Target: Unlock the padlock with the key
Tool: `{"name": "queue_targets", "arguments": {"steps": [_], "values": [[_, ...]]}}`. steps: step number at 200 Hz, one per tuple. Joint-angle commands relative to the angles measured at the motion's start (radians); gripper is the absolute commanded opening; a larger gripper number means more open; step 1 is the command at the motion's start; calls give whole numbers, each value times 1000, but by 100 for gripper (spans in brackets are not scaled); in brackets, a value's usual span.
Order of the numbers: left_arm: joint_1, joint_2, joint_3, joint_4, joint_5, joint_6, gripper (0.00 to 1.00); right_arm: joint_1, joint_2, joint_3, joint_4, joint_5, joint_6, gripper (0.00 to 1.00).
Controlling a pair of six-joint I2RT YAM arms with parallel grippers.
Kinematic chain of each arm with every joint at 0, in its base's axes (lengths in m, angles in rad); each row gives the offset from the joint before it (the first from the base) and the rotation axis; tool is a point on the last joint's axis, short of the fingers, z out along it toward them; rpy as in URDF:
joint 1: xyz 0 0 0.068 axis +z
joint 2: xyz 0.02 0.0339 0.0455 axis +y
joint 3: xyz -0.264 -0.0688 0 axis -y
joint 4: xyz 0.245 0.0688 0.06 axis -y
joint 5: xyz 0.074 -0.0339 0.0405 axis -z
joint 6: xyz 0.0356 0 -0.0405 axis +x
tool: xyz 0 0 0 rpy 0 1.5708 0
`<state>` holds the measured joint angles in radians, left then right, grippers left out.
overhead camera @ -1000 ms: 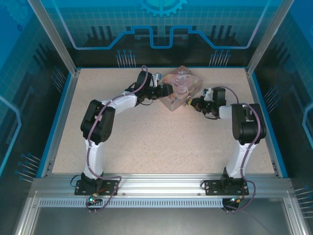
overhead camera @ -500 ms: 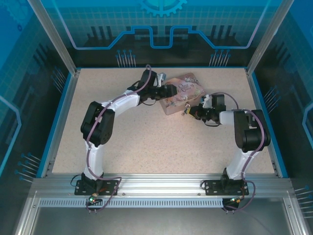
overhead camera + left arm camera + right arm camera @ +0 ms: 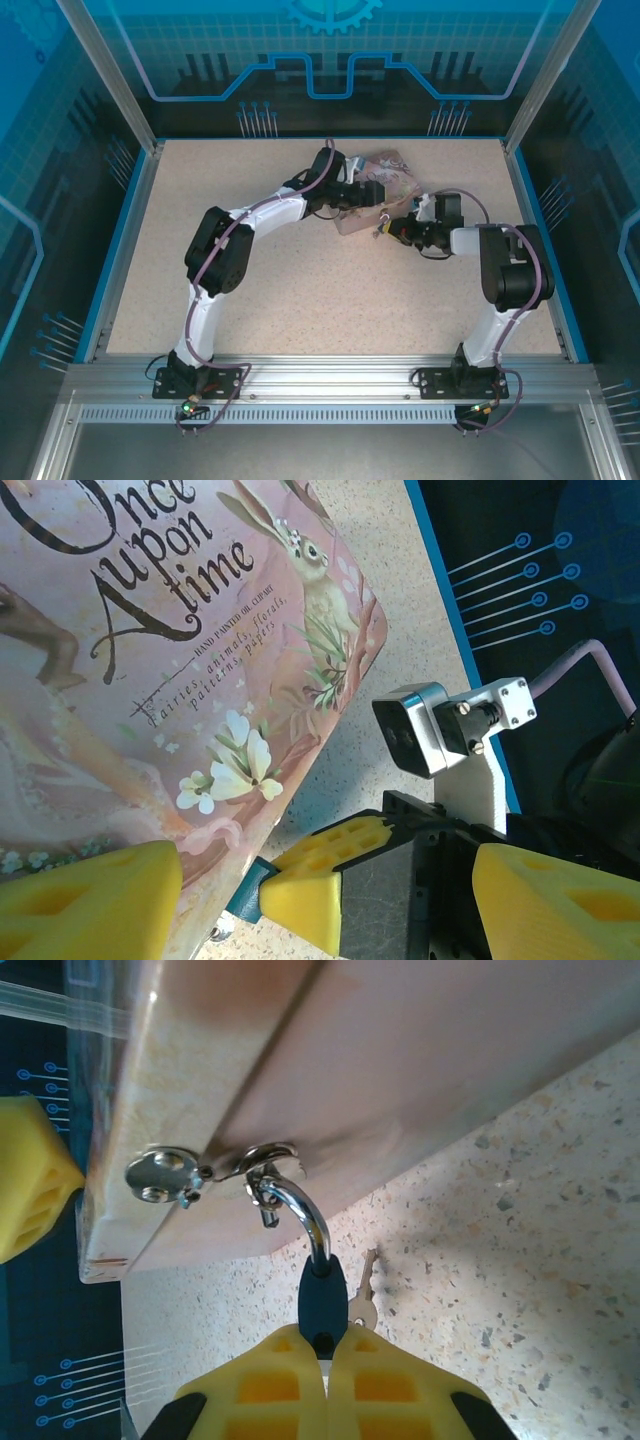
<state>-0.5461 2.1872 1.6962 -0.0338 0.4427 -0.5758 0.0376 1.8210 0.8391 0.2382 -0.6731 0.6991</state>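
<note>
A: What did the right wrist view show, starting closest to the camera?

B: The right gripper (image 3: 326, 1352) was clenched on the blue padlock (image 3: 320, 1295), its 2 yellow fingers pressed together around the body. The key (image 3: 362, 1286) lay just beside the body at 3 o'clock, over the speckled table (image 3: 520, 1290), in neither gripper.

A: And beyond that?

B: The silver shackle (image 3: 303, 1210) ran toward 12 o'clock and hooked through the hasp (image 3: 262, 1160) on the pink tin box (image 3: 430, 1070). In the top view the box sat toward 12 o'clock on the table. The left gripper (image 3: 356, 194) was at its 9 o'clock side, jaws spread wide across a corner rather than pinching it.

A: So what could have gone wrong?

B: 3 things, I judged. The fingers covered the lower end of the padlock, where I would expect the keyhole, so the key had no way in. The key was tiny and looked loose, so a finger sliding across the table could have flicked it under the box or out of reach. And with the box apparently unclamped, any tug on the padlock might have dragged or tipped the whole tin by the shackle.

A: Was the key tethered to the lock?

B: I could not tell.
</note>
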Motion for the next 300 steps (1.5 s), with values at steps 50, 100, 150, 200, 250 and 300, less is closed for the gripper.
{"name": "queue_targets", "arguments": {"steps": [50,100,150,200,250,300], "values": [[21,28,-148,-28,-26,-4,78,-48,-37,1,95,33,78,1],[20,31,-165,-24,-25,-6,78,-51,-6,2,153,55,101,1],[21,37,-165,-21,-26,-16,78,-50,19,-16,264,95,211,2],[20,42,-167,-14,-24,-26,78,-49,0,-38,318,153,257,2],[40,-21,-164,-13,-1,-29,80,-65,-146,-11,-5,162,11,3],[116,-195,-184,38,74,-67,95,-45,-334,23,-457,6,-285,4]]}}
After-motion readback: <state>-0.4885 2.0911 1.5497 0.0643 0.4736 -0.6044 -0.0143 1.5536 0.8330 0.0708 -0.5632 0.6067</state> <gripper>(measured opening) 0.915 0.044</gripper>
